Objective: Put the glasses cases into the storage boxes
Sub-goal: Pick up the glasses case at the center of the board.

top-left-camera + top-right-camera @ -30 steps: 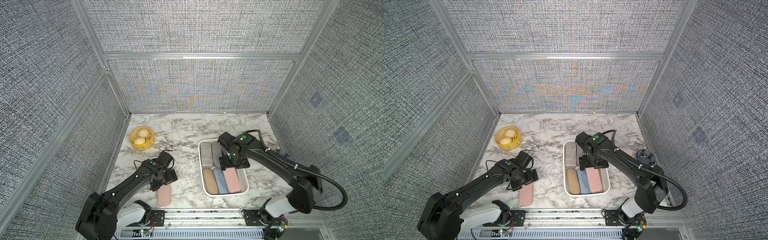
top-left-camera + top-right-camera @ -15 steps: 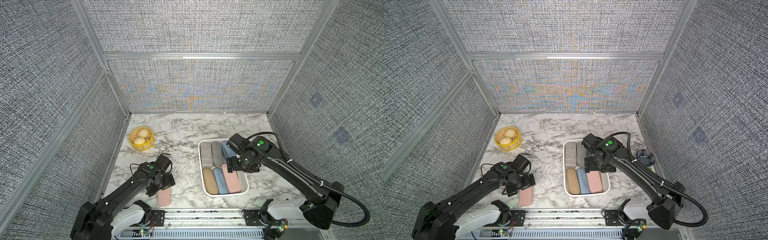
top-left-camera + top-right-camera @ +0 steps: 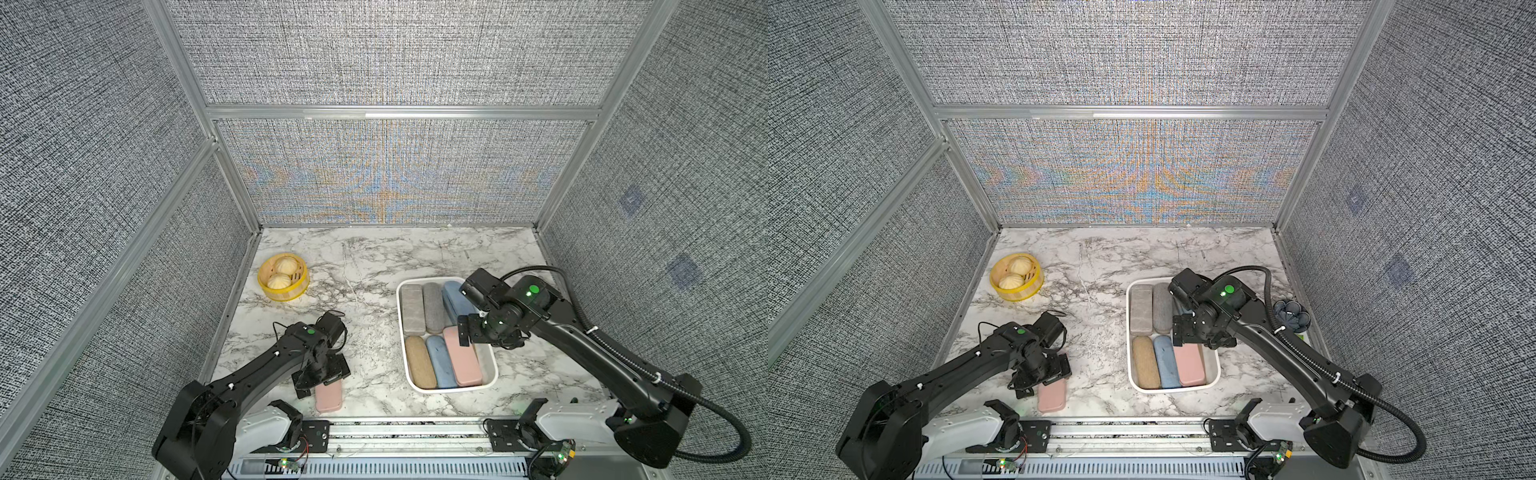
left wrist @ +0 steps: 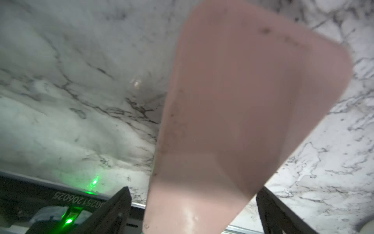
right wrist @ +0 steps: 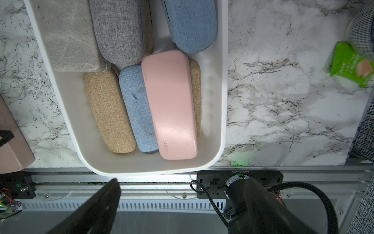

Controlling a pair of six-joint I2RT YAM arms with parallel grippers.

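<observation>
A pink glasses case (image 3: 329, 397) (image 3: 1052, 397) (image 4: 242, 101) lies on the marble by the front rail. My left gripper (image 3: 322, 376) (image 3: 1040, 376) (image 4: 194, 190) stands open just above its far end, one finger on either side with a gap at each. The white storage box (image 3: 495, 376) (image 3: 1219, 365) (image 5: 224, 101) holds several cases: flat grey (image 3: 411, 309), grey fabric (image 3: 433, 307), light blue (image 3: 455, 299), tan (image 3: 419, 368), blue (image 3: 440, 365) and pink (image 3: 463, 361). My right gripper (image 3: 486, 336) (image 3: 1200, 334) (image 5: 182, 194) hangs open and empty over the box's right side.
A yellow steamer basket with buns (image 3: 284, 278) stands at the back left. A dark patterned bowl (image 3: 1292, 316) and a green packet (image 5: 350, 64) sit by the right wall. The metal front rail (image 3: 395, 432) runs close in front of the pink case. Fabric walls close three sides.
My left gripper has moved toward the front rail and down over the pink case. My right gripper has risen and shifted a little toward the box's right side.
</observation>
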